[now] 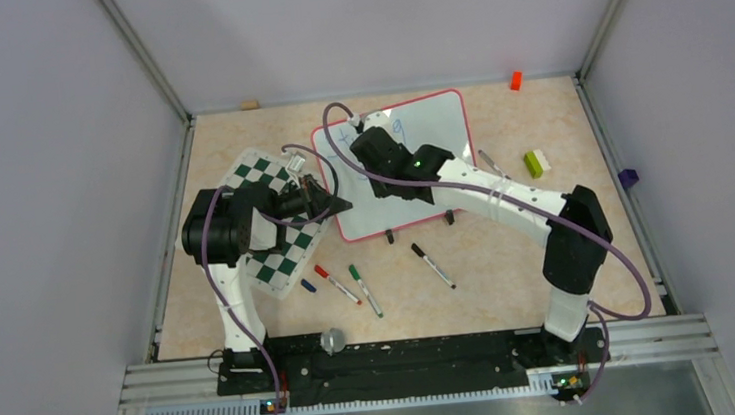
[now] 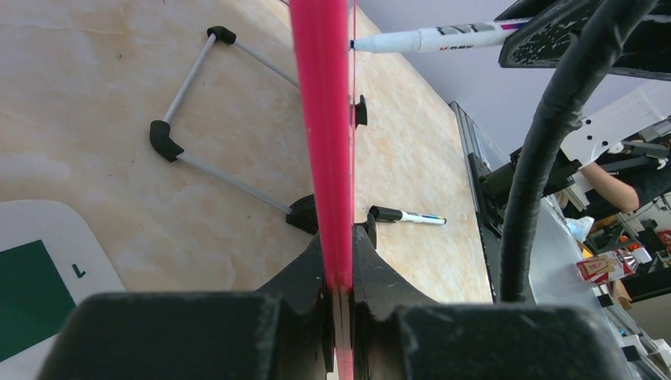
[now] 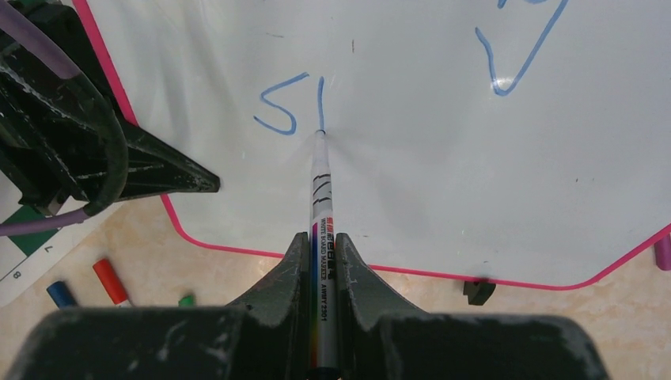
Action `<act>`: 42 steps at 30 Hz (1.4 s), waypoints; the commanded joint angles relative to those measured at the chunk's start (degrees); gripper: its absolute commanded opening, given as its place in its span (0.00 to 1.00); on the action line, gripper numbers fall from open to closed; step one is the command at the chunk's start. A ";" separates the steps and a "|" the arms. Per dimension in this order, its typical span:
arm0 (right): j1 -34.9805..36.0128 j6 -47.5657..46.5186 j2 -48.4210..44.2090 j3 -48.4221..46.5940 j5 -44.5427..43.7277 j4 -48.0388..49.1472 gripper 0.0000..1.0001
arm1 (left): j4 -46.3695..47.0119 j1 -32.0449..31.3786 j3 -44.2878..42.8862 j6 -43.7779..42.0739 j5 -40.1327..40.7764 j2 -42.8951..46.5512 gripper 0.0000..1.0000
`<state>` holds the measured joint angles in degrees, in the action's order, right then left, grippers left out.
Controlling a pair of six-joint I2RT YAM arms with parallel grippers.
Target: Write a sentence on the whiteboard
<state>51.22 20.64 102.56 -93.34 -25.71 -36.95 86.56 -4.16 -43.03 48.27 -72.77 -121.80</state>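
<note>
My right pincer is clamped shut on the marker, tip touching the whiteboard straight ahead, at the foot of the stroke after the "S"; my left pincer pinches shut on the board's pink frame, I judge to stop it sliding under the tip.

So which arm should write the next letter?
The right arm. The right hand grips the marker, and its tip touches the whiteboard at the blue letters. The left hand is clamped on the pink frame, probably steadying the board, and has no pen.
</note>
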 commanded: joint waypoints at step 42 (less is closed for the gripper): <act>-2.60 -2.41 1.09 -9.10 2.32 -0.80 0.00 | 6.25 1.70 0.21 -3.96 4.09 0.26 0.00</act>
<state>48.95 19.00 103.00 -99.59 -23.73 -38.61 86.91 -4.16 -43.00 48.07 -73.01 -121.80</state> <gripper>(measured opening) 0.087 0.106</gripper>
